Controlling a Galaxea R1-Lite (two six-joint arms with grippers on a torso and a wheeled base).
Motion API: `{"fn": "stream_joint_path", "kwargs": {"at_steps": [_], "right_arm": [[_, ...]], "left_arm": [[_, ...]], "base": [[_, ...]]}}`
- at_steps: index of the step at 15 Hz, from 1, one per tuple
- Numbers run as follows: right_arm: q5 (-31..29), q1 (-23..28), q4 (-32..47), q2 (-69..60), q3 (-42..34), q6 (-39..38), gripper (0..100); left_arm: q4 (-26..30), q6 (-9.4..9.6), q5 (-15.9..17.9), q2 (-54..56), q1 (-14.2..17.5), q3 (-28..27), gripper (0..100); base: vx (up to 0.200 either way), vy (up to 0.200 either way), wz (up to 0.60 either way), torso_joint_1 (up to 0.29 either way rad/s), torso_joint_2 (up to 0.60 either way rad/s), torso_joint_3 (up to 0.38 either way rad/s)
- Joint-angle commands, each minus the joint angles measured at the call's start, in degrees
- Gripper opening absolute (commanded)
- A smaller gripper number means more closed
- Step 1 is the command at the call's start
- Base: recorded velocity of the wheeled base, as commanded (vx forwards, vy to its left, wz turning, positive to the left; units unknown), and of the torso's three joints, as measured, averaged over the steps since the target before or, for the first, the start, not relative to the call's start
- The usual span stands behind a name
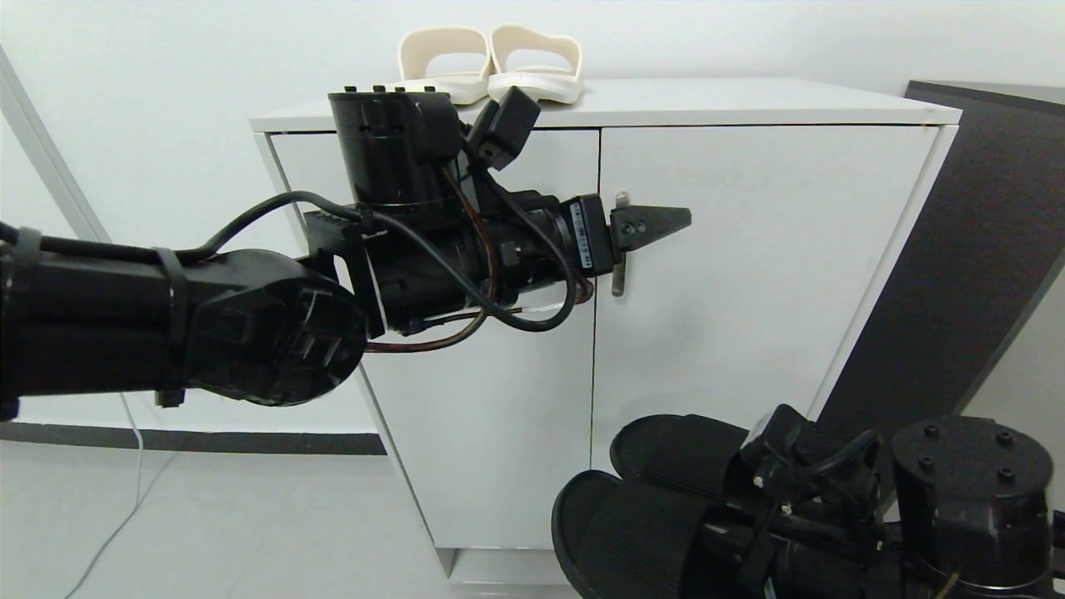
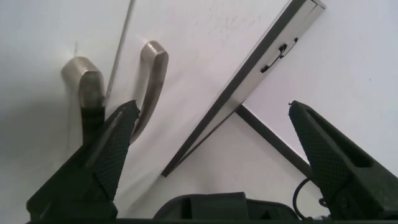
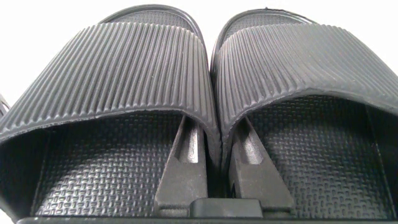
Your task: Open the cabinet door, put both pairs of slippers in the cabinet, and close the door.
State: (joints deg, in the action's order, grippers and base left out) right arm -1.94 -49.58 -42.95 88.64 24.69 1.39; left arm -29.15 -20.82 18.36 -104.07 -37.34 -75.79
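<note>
L claw (image 1: 657, 223) spread open at cabinet (image 1: 749, 291) door handle (image 1: 620, 245); R claw (image 3: 217, 165) clamps black slippers (image 1: 657, 499); cream slippers (image 1: 491, 62) atop cabinet

The black slippers (image 1: 657, 499) are being cut off by the lower picture edge and partly covered by the right arm (image 1: 969, 491). The right door's handle (image 1: 617, 279) is being partly hidden behind the left gripper (image 1: 674, 220).

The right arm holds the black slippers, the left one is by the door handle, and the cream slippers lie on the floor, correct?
Not quite. The head view shows the cream slippers on top of the cabinet, not on the floor. The rest holds: the right gripper grips the black slippers, and the left gripper is by the door handle.
</note>
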Motion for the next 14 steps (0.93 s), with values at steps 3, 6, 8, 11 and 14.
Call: {"fn": "stream_joint_path", "kwargs": {"at_steps": [3,6,8,11,14], "right_arm": [[0.0,0.0,0.0,0.0,-0.1,0.0,0],[0.0,0.0,0.0,0.0,-0.1,0.0,0],[0.0,0.0,0.0,0.0,-0.2,0.0,0],[0.1,0.0,0.0,0.0,-0.7,0.6,0],[1.2,-0.3,0.0,-0.3,-1.4,0.6,0]], "left_arm": [[0.0,-0.01,-0.3,-2.2,0.1,-1.3,100],[0.1,-0.01,-0.1,-2.5,-0.1,-1.6,100],[0.1,-0.01,0.1,-2.6,-0.1,-1.7,0],[0.0,-0.01,0.1,-2.5,-0.1,-1.7,0],[0.0,-0.01,0.1,-2.2,-0.1,-1.5,0]], "base": [[0.0,0.0,0.0,0.0,0.0,0.0],[0.0,0.0,0.0,0.0,0.0,0.0],[0.0,0.0,0.0,0.0,0.0,0.0],[0.0,0.0,0.0,0.0,0.0,0.0],[0.0,0.0,0.0,0.0,0.0,0.0]]}}
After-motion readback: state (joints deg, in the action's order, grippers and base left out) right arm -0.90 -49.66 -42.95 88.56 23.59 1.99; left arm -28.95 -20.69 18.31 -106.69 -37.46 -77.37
